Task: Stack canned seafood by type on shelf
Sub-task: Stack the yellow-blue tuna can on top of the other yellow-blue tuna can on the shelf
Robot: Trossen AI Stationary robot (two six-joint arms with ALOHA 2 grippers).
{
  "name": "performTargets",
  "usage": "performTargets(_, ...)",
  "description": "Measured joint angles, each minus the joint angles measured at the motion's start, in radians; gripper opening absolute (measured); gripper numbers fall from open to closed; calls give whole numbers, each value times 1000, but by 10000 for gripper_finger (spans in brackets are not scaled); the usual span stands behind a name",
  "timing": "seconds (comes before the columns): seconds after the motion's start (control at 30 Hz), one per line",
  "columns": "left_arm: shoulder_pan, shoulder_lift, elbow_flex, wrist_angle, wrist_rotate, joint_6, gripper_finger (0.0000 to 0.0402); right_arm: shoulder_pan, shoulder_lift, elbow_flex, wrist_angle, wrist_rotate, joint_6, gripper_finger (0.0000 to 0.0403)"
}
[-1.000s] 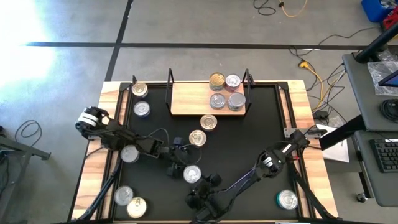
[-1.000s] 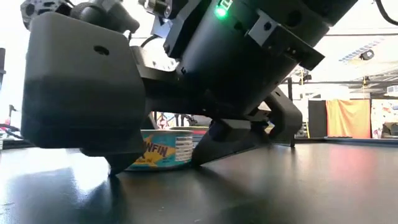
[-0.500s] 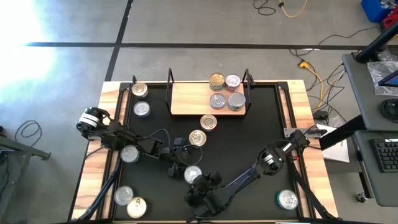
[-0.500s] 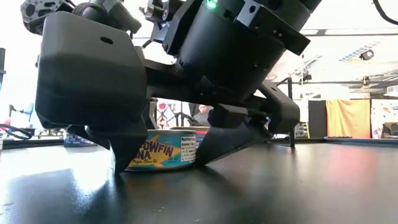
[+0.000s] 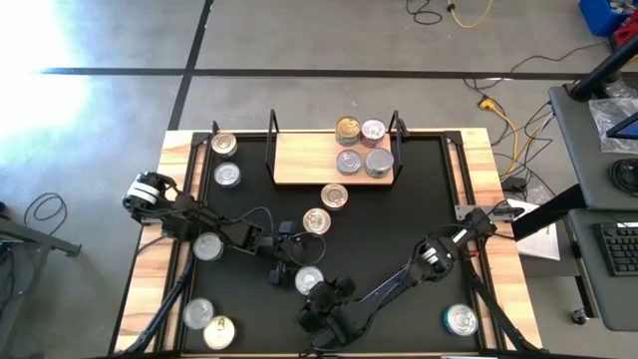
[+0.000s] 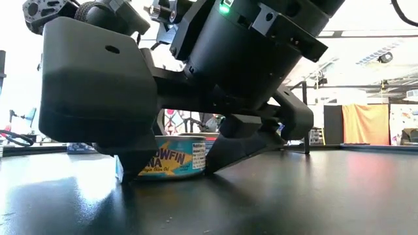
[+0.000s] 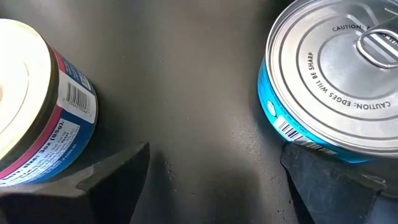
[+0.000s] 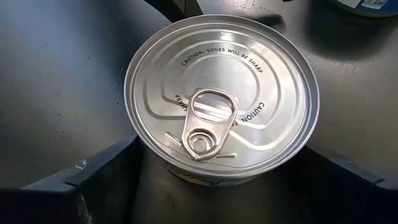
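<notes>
- The right gripper (image 5: 311, 299) is lowered over a silver-lidded tin (image 5: 308, 280) near the table's (image 5: 429, 199) front middle, roughly at 6 o'clock from the shelf (image 5: 304, 160).
- In the right wrist view, this tin (image 8: 222, 93) is seen between the two dark fingers (image 8: 106, 171), which are spread wide, one on each side of it; firm contact cannot be told.
- In the low view, the same tin (image 6: 173, 156), with a yellow and blue label, is seen standing on the table under the right gripper (image 6: 173, 166).
- The left gripper (image 5: 282, 249) is held low just at 11 o'clock of that tin, its jaws apart and nothing clamped between them.
- In the left wrist view, a blue-sided tin (image 7: 336, 81) is seen beside one finger (image 7: 339, 186), and a tin with a blue and pink label (image 7: 43, 106) lies beyond the other.
- Four tins (image 5: 361, 146) are grouped at the right end of the shelf, at 12 o'clock on the table.
- Two gold-lidded tins (image 5: 326, 208) are placed between the shelf and the grippers.
- Two tins (image 5: 225, 160) are set at 10 o'clock, one (image 5: 207, 246) under the left arm at 9 o'clock, two (image 5: 207, 322) at 7 o'clock, and one (image 5: 461, 320) at 5 o'clock.
</notes>
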State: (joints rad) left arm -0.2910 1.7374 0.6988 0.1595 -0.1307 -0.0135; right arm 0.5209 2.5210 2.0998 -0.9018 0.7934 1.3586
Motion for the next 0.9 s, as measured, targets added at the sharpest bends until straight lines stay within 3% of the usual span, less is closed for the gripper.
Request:
performTargets(0.3,-5,0,1,-3,-3,-21,361,0,0,0,-8,-7,4,331)
performTargets(0.57,-14,23,20,7,-8,-21,352,-3,0,-1,-13,-19,64,394)
performTargets(0.9,-16,64,70,-4,22,13,338,-17,-3,-2,-24,-44,-37,400)
